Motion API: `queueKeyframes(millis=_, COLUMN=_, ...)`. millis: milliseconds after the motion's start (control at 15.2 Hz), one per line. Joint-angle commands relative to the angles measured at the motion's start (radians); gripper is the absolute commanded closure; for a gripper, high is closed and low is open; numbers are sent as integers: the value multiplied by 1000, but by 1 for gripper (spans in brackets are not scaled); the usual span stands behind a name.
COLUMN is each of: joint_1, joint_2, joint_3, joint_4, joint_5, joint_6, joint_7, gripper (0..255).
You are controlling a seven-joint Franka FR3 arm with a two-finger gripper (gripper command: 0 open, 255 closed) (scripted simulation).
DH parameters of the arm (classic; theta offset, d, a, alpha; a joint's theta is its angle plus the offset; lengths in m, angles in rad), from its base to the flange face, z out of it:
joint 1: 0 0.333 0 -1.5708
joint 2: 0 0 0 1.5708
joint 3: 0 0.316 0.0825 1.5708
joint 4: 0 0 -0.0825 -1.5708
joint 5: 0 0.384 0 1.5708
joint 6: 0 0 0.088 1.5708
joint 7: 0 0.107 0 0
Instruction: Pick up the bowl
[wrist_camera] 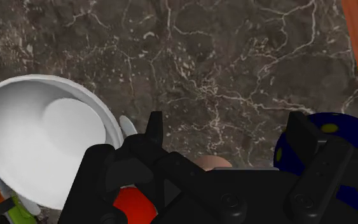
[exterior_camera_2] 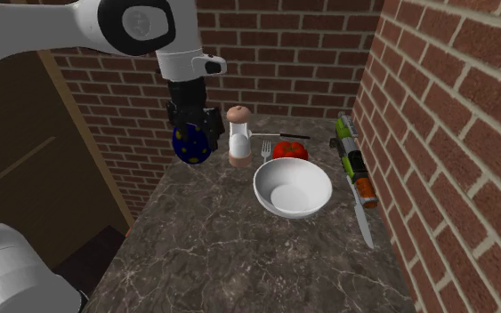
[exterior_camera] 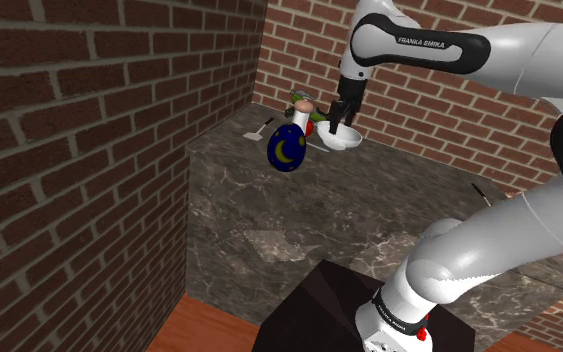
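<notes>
bowl (exterior_camera_2: 293, 188): plain white
desk (exterior_camera_2: 239, 258): dark grey marble, white veins
hand (exterior_camera: 343, 112): all black
round object (exterior_camera: 286, 147) beside the hand: deep blue, yellow crescent, yellow dots
wall (exterior_camera_2: 453, 89): red brick, pale mortar

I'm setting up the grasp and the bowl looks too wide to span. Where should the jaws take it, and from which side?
I'd take the bowl by its rim, coming straight down, one jaw inside, one outside. It stands upright, open side up, thin-walled. Choose the second exterior view's left rim: bare counter there, while tomato and fork crowd the far rim.
</notes>
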Motion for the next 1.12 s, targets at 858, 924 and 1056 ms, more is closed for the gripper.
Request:
queueKeyframes(millis=858, joint_1=-67, joint_2=452, joint_3=-136, joint_4=335, joint_5=47, joint_6=91, joint_7=-191, gripper=0)
queueKeyframes(millis=924, joint_1=-67, joint_2=452, joint_3=-136, joint_4=322, joint_5=47, joint_6=104, joint_7=-189, gripper=0)
queueKeyframes(millis=1056, joint_1=-67, joint_2=452, joint_3=-136, joint_4=296, joint_5=46, joint_6=130, joint_7=-186, gripper=0)
